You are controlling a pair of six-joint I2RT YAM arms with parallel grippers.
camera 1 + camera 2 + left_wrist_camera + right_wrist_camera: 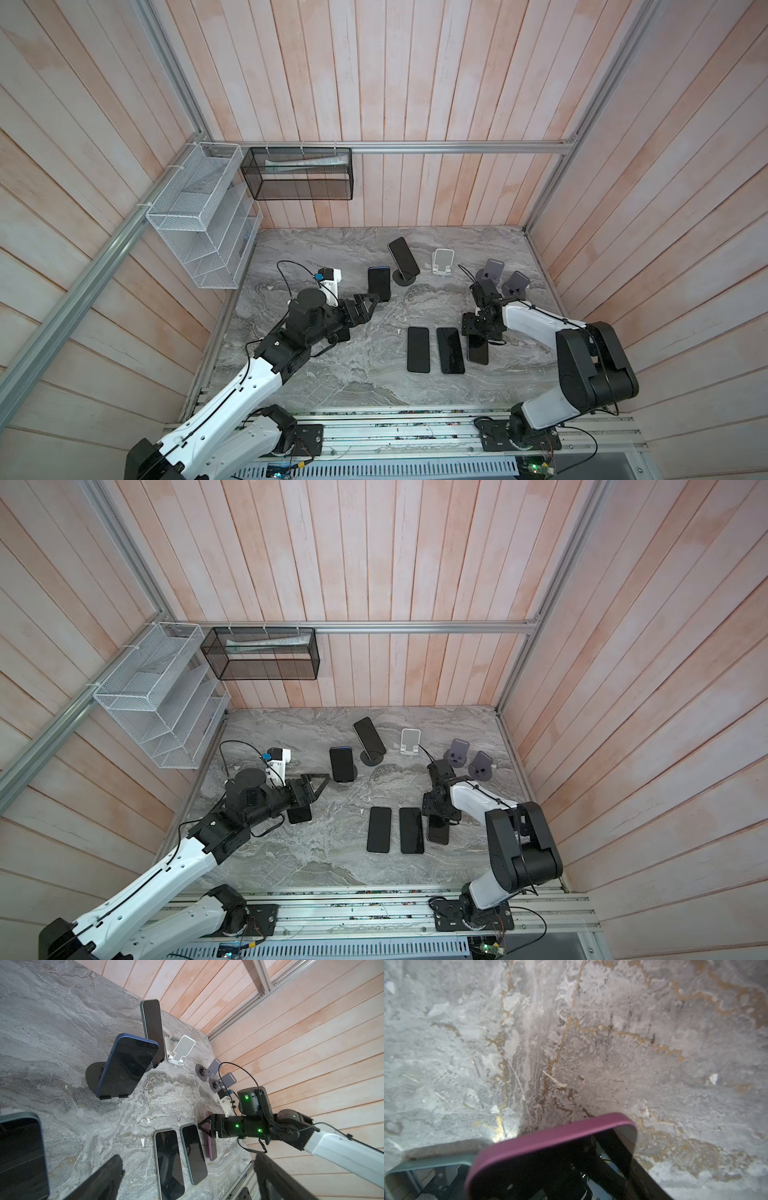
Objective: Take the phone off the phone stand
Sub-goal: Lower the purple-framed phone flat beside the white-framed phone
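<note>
- Left pincer: I am holding it wide beside the blue phone on its stand.
- Right pincer: I am gripping the purple phone beside the teal phone.

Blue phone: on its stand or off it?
On it, upright: the blue phone leans back against the black stand, bottom edge resting in its two hooks.

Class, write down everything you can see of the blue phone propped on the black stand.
The blue phone is a slim slab with a dark blue, metallic-looking frame, rounded corners and side buttons. Its glossy black screen is dark and mirrors the room. It leans back in portrait on the black stand, bottom edge caught in two small hooks. Only the stand appears to touch it.
</note>
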